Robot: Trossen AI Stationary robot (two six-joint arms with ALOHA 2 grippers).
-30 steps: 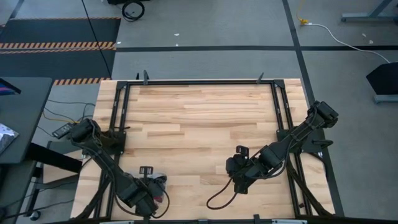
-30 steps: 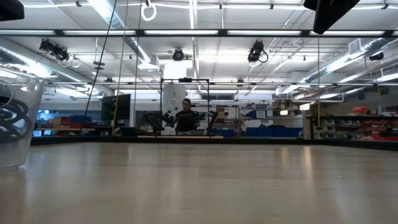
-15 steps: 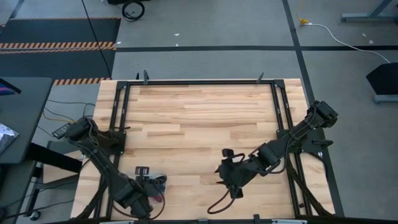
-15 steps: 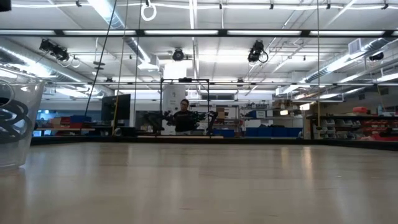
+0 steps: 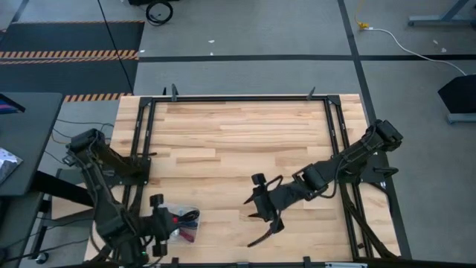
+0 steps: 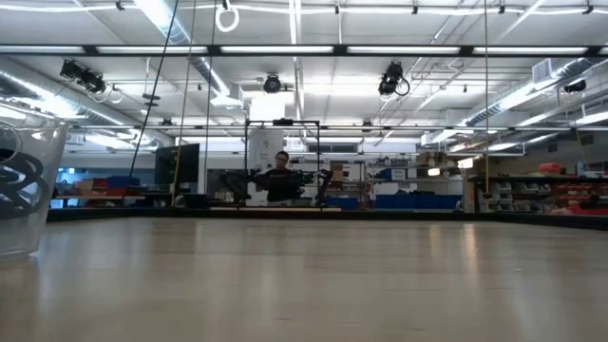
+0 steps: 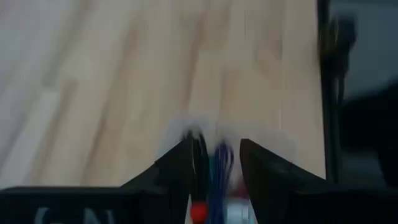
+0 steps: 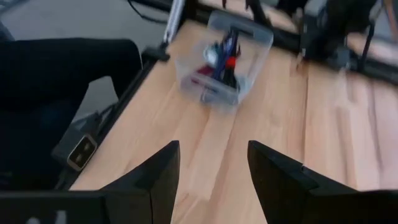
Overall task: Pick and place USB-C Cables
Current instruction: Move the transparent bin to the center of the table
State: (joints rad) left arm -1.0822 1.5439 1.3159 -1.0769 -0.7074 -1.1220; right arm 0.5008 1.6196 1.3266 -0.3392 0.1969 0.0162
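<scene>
A wooden table point(image 5: 238, 141) made of pale planks fills the middle of the overhead view, edged by a black metal frame point(image 5: 238, 97) and surrounded by grey floor. Two dark robot arms are seen over its near half.

The right arm is stretched from the right edge toward the table's centre, and the right gripper point(image 5: 262, 217) is held above bare wood near the front edge. Its jaws are spread, with a clear gap of table visible between the two fingers point(image 8: 158, 180) in its wrist view; nothing is gripped. A dark cable point(image 5: 262, 237) is seen hanging below the gripper over the wood.

The left arm is bent along the left edge, and the left gripper point(image 5: 158, 227) is positioned at the front-left corner, just beside a small clear plastic container point(image 8: 225, 55). Its jaws are parted — two dark fingers point(image 7: 177, 171) stand either side of the container's blurred contents, and whether anything is pinched cannot be told.

The USB-C cables point(image 5: 183, 221) are gathered inside that container at the front-left corner — blue, black, red and maroon strands are made out, though single bundles cannot be separated.

In the table-level view, the container's clear wall point(image 6: 24, 190) is seen at the far left with dark coils inside, and a person point(image 6: 279, 180) is seen far off in the room behind.
</scene>
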